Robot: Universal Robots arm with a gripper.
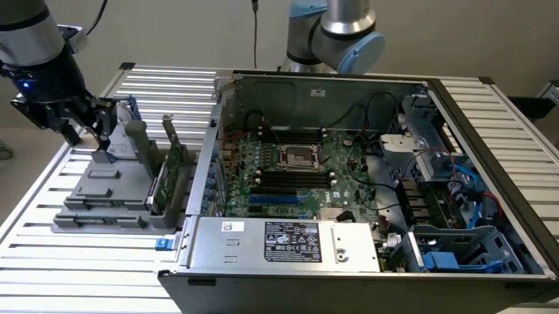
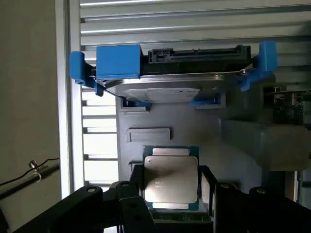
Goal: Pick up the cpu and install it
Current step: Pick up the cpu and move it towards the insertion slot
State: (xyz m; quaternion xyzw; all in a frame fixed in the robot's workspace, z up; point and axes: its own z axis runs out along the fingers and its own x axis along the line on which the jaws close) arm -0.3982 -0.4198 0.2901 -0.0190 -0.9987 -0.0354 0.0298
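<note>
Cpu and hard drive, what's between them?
In the wrist view, only the gray holder, with a small rectangular ridge, lies between the cpu and the hard drive.

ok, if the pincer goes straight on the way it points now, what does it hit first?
The grey holder. It lies directly ahead of the pincer. The cpu is already gripped between the fingers.
</note>
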